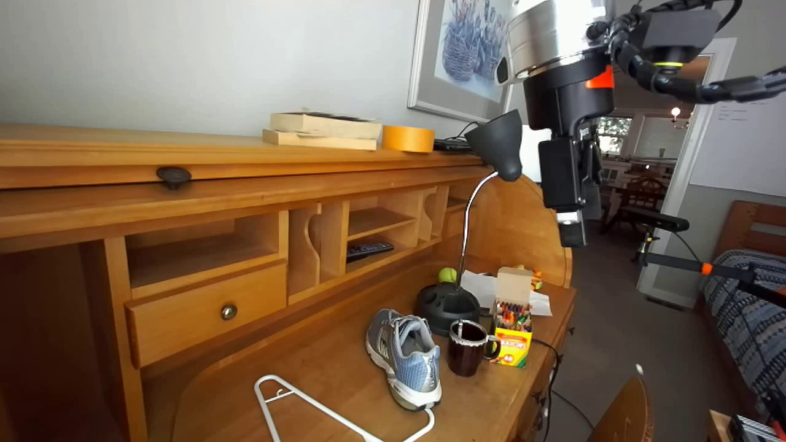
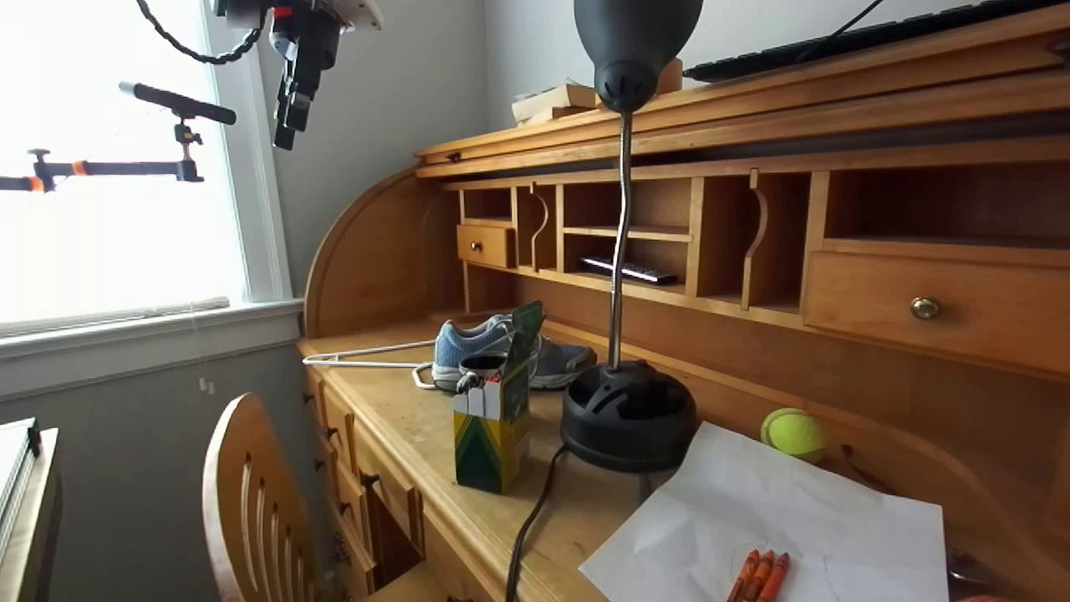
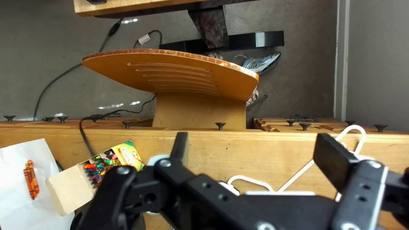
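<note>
One angular gripper, slender hanger, mesh shoe

Crayon box looks like it says Crayola, kinda blurry tho; marks on the white wall panel are too tiny.

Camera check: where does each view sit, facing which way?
Exterior view: clothes hanger end of roll-top desk, facing lengthwise toward door frame; arm and gripper upper right.
Exterior view: white paper end, facing sneaker, window at left; gripper upper left.
Wrist view: overhead, facing down past spread fingers at clothes hanger and chair.
Both exterior views share desk lamp, sneaker, crayon box.
</note>
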Motion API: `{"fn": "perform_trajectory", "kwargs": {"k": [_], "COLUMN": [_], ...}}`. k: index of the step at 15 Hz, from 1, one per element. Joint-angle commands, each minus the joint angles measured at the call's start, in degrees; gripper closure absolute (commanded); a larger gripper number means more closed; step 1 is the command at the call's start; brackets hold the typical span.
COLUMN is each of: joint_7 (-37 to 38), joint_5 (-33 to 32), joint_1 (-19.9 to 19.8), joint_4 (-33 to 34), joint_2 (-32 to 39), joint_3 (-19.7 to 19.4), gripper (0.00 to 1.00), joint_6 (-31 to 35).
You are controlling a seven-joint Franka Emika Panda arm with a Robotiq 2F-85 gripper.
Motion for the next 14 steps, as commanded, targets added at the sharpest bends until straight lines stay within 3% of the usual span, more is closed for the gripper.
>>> {"fn": "perform_trajectory", "kwargs": {"k": [1, 4, 10, 14], "joint_7": [5.93, 8.31, 5.81, 7.08], "joint_5": [-3.22, -4.76, -7.67, -13.61], "joint_1": [-0.65, -1.56, -4.15, -7.13], "joint_4": [-1.87, -6.91, -17.35, -21.70], "joint_2": [0.13, -0.33, 0.97, 3.41], "joint_3": [-0.84, -2.45, -6.62, -8.45], "gripper": [0.00, 0.00, 0.00, 0.00], "joint_6": [2.31, 9.95, 29.60, 37.98]}}
